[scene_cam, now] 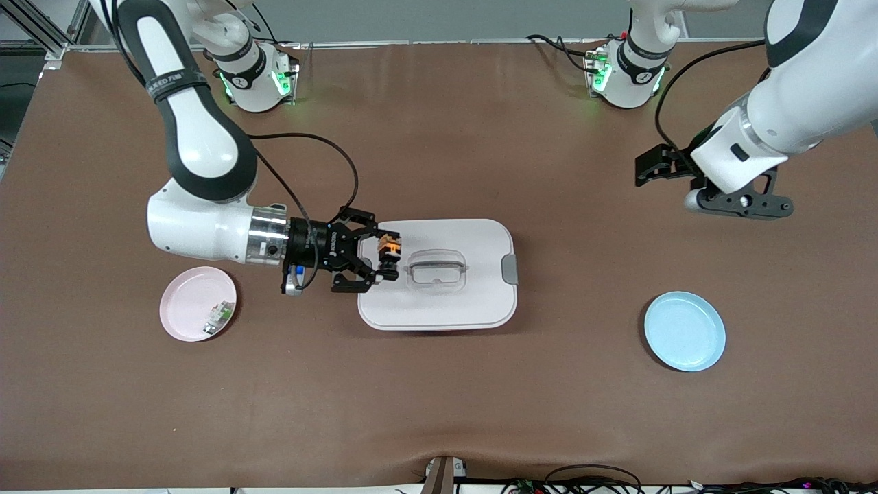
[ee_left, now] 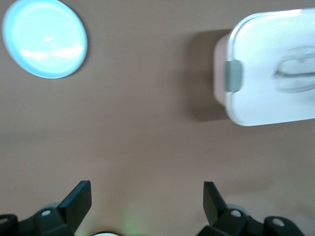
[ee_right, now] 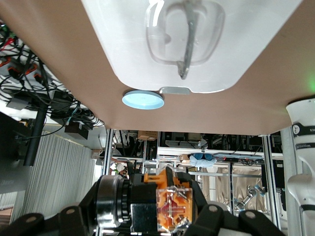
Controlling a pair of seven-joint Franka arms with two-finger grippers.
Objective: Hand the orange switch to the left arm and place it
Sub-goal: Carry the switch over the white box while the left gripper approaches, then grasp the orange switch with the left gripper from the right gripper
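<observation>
Switch pinched between fingers of right end effector, over the box lid's edge; its axis orientation unclear. Left end effector spread, waiting above desk.

I can make out no word, brand or number for certain anywhere: the black band on my right arm carries pale lettering and my right gripper bears a small white mark, both too small to read.
</observation>
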